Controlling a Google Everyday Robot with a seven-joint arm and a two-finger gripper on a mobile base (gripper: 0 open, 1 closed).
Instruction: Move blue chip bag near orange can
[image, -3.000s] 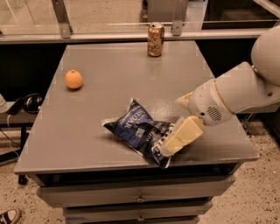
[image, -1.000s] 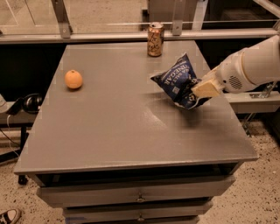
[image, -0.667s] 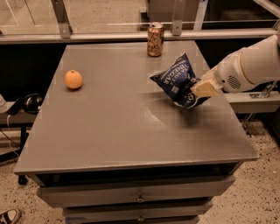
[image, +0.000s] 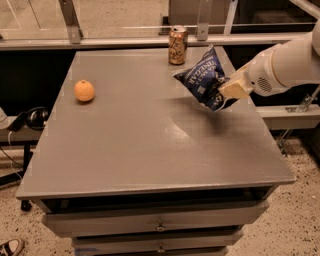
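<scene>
The task is mostly done: the gripper (image: 231, 90), reaching in from the right, is clamped on the lower corner of the blue chip bag (image: 202, 77), which hangs above the table (image: 150, 150) just beside the orange can (image: 177, 45), and only setting it down and letting go remain. Three seconds earlier the bag lay near the front edge; it has since been carried back toward the can.

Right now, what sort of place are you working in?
Probably a lab or office workspace: a grey table with drawers, a speckled floor and a metal-framed glass partition behind. The gripper holds the crinkled navy-blue foil chip bag over the table's far right, near the orange-brown drink can.
</scene>
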